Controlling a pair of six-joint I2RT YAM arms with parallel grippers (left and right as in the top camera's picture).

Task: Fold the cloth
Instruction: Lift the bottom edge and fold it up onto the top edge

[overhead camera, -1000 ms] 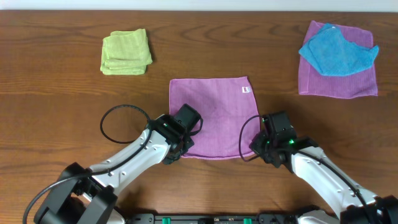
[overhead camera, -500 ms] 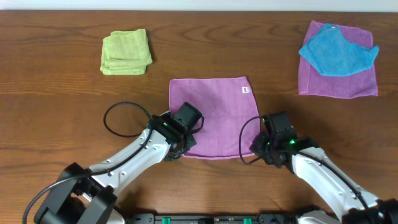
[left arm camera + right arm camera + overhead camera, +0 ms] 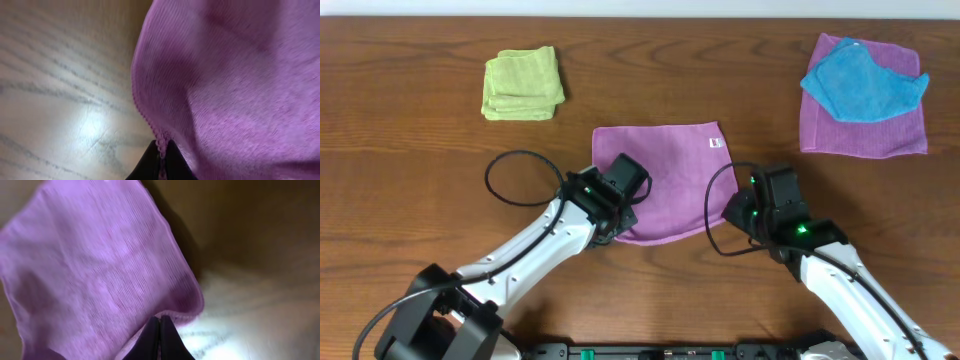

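Observation:
The mauve-purple cloth (image 3: 665,170) lies in the middle of the table, its near edge lifted and drawn toward the far side. My left gripper (image 3: 612,212) is shut on the cloth's near left corner; the left wrist view shows the hem (image 3: 160,145) pinched between the fingertips (image 3: 161,155). My right gripper (image 3: 738,212) is shut on the near right corner; the right wrist view shows the cloth (image 3: 100,270) hanging from the closed fingers (image 3: 160,327). A small white tag (image 3: 714,144) sits near the cloth's far right corner.
A folded lime-green cloth (image 3: 523,84) lies at the far left. A second mauve cloth (image 3: 865,135) lies at the far right with a bright blue cloth (image 3: 860,80) on it. A black cable loop (image 3: 515,178) lies left of my left arm.
Both grippers have risen and moved toward the far side, carrying the cloth's near corners off the table. The near edge now curves upward and the visible cloth is shorter.

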